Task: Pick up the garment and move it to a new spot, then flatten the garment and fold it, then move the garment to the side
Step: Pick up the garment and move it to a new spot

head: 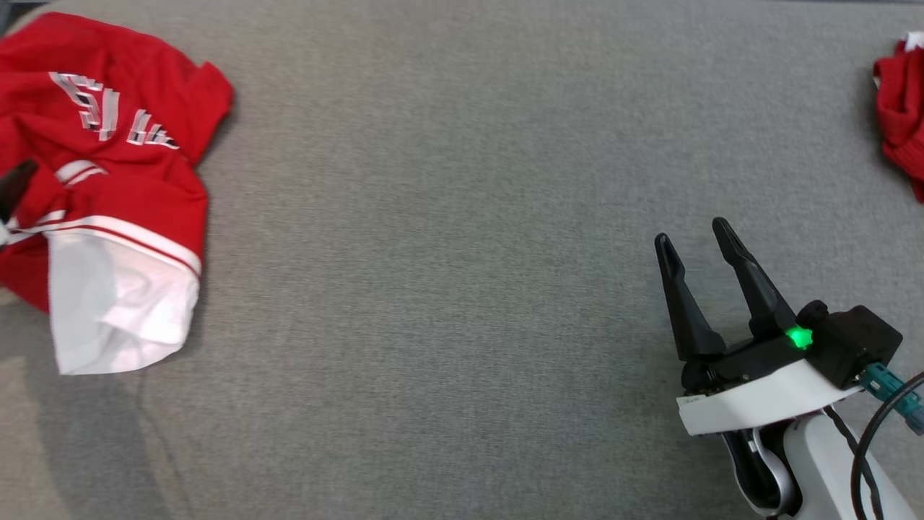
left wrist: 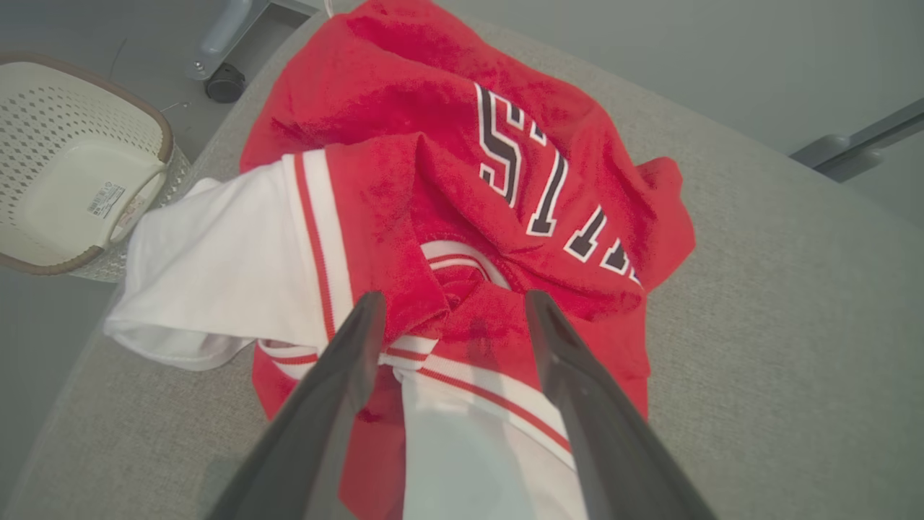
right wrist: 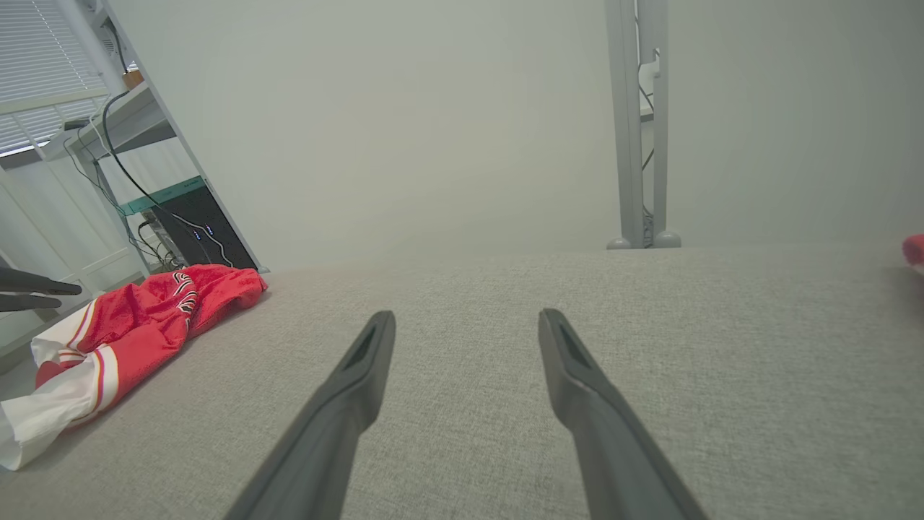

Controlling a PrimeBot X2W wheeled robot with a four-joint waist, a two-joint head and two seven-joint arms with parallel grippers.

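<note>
The garment is a red jersey with white sleeves and lettering, lying crumpled at the far left of the grey surface. My left gripper is open right over it, its two fingers straddling a bunched red fold by the collar; whether the tips touch the cloth I cannot tell. One dark left finger pokes in at the head view's left edge. My right gripper stands open and empty at the lower right, far from the garment. The right wrist view has the right gripper low over bare fabric.
Another red cloth lies at the far right edge of the grey surface. A white perforated basket stands on the floor beyond the surface's left edge. A metal post rises behind the far edge.
</note>
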